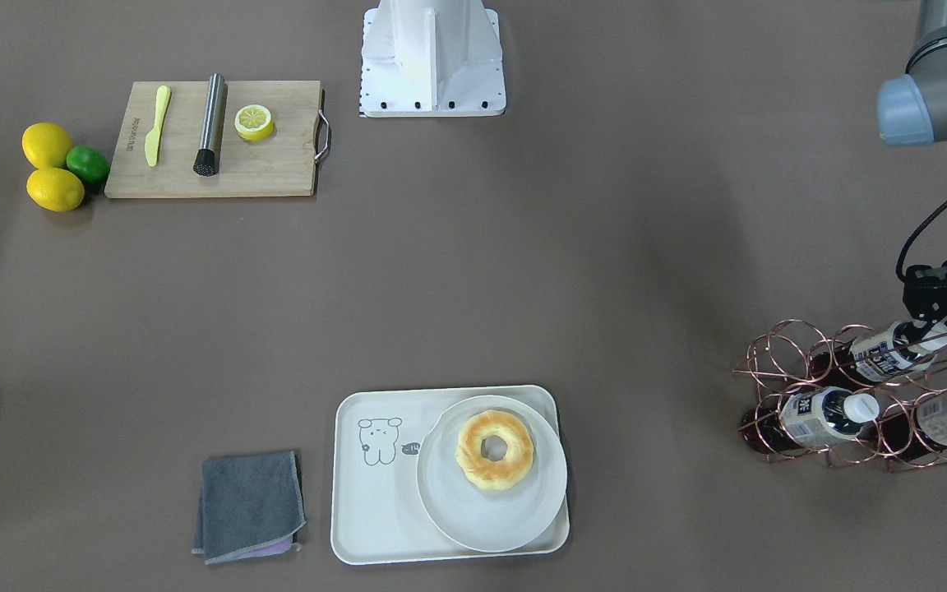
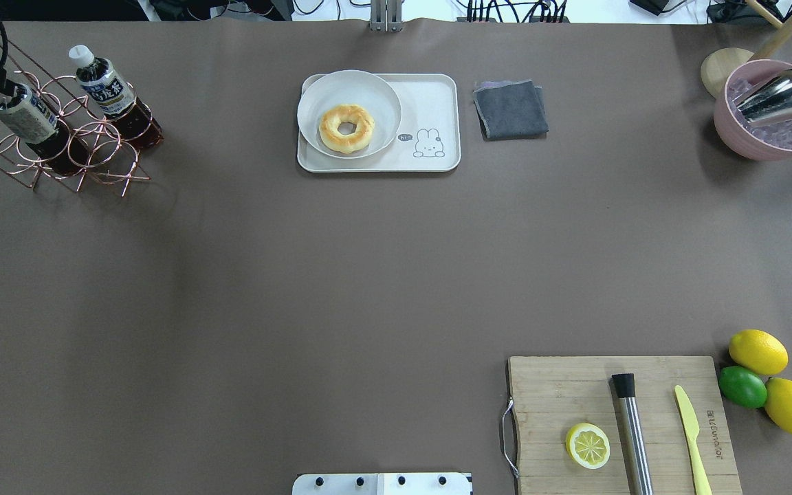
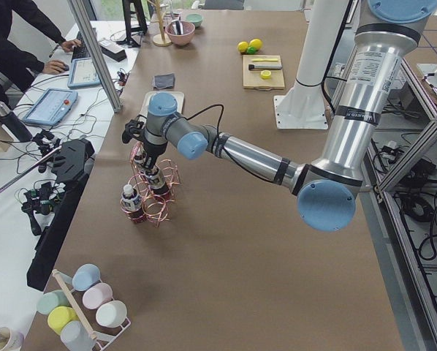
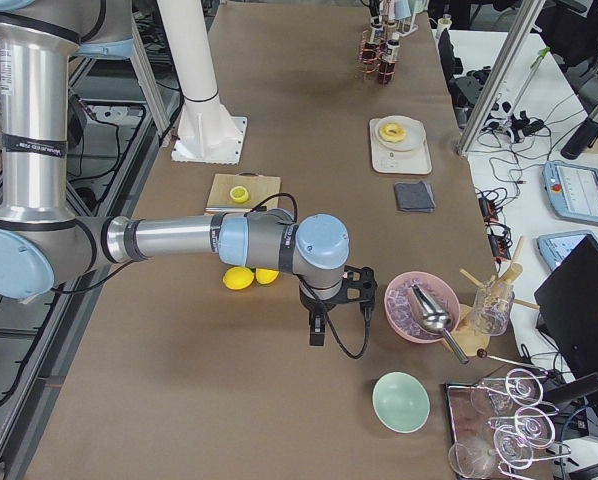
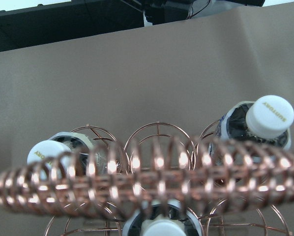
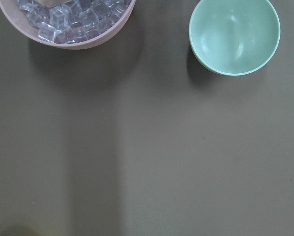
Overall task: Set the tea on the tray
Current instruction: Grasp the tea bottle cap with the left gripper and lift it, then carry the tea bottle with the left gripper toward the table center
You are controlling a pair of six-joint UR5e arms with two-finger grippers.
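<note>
While the tea is lying in the copper rack's top tier, well apart from the tray, we are judging the pickup underway, with the left gripper at its cap. The view's edge is cutting it off, so we cannot tell how its jaws stand. Next we are needing a straight pull.

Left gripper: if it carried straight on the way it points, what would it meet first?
Probably the tea bottle between its fingers. Depth is unclear.
</note>
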